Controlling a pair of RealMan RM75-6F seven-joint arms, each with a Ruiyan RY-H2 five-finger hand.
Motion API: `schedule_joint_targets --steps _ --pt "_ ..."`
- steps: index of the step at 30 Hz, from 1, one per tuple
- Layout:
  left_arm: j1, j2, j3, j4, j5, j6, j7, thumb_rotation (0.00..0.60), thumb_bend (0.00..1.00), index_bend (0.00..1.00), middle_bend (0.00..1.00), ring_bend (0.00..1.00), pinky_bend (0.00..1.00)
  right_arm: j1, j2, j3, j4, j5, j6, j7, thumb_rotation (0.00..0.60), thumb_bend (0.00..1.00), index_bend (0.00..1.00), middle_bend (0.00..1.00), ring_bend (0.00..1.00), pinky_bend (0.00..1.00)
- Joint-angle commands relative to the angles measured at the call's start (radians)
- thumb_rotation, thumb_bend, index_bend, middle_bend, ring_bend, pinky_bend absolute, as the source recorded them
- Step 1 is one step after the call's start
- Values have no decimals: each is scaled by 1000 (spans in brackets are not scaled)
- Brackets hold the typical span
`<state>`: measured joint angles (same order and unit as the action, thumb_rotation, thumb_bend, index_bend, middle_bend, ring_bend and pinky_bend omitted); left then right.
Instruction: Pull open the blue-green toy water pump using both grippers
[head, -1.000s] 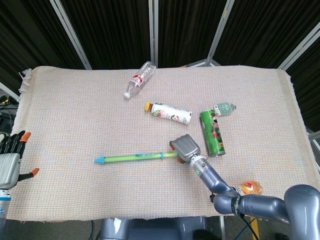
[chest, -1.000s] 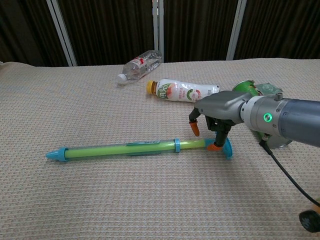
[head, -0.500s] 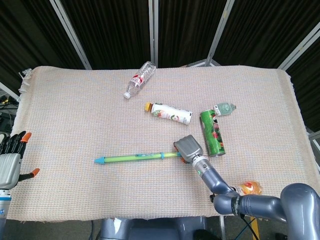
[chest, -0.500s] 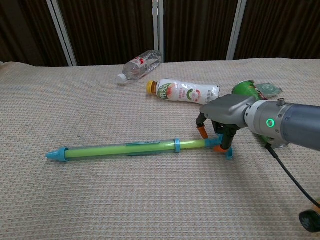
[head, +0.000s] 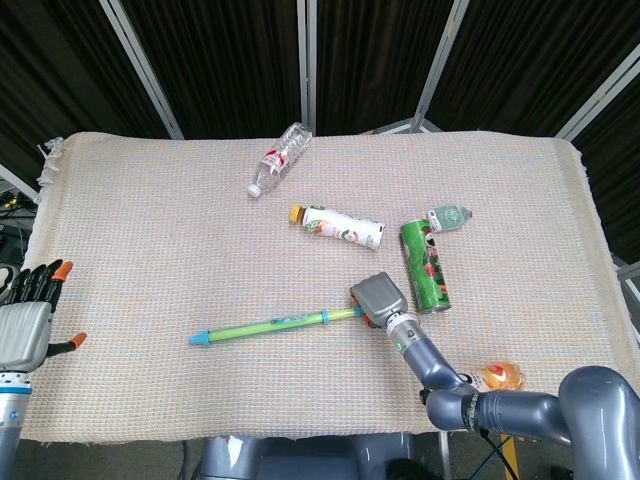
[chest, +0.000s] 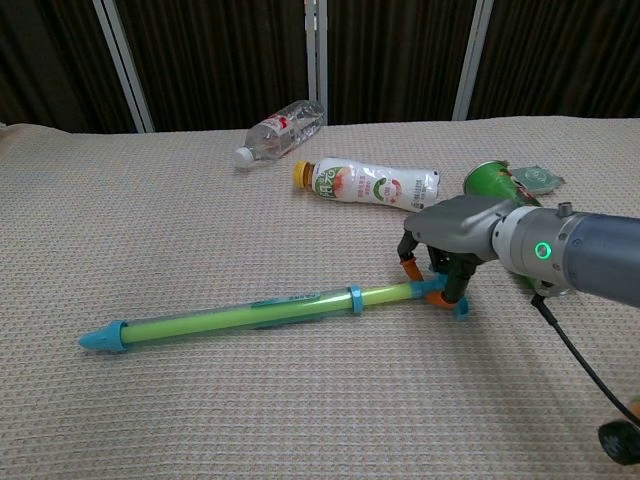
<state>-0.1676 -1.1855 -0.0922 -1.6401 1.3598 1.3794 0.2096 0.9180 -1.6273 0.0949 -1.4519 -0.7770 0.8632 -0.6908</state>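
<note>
While the toy water pump (chest: 260, 317) is lying flat on the woven tablecloth (head: 150, 220), its handle end is being gripped by the right hand (chest: 440, 262), whose orange-tipped fingers (chest: 408, 268) are curled down around the blue end piece. Its pointed blue tip is being left free at the far end from that hand. Well apart from the pump, at the cloth's edge, the left hand (head: 28, 320) is being held with fingers spread and nothing in it. Beyond the pump, a white drink bottle (chest: 368, 184) and a green can (head: 425, 265) are lying on their sides; their labels cannot be read. Farther off, a clear water bottle (chest: 280, 129) is lying.
</note>
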Motion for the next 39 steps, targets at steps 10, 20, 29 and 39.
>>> schedule_joint_targets --steps 10,20,29,39 --pt "-209 -145 -20 48 6 -286 5 600 0 146 832 761 931 15 26 22 -106 200 79 -67 600 475 674 1000 1000 1000" --pt "-352 -269 -69 24 -189 -463 121 600 16 214 892 817 1000 47 28 35 -144 324 152 -136 600 499 674 1000 1000 1000" --pt "-412 -310 -63 -26 -330 -523 141 600 44 282 904 826 1000 63 27 39 -153 364 169 -150 600 501 674 1000 1000 1000" --pt "-465 -356 -52 -10 -427 -534 168 600 202 314 904 826 1000 68 32 37 -172 365 187 -152 600 504 675 1000 1000 1000"
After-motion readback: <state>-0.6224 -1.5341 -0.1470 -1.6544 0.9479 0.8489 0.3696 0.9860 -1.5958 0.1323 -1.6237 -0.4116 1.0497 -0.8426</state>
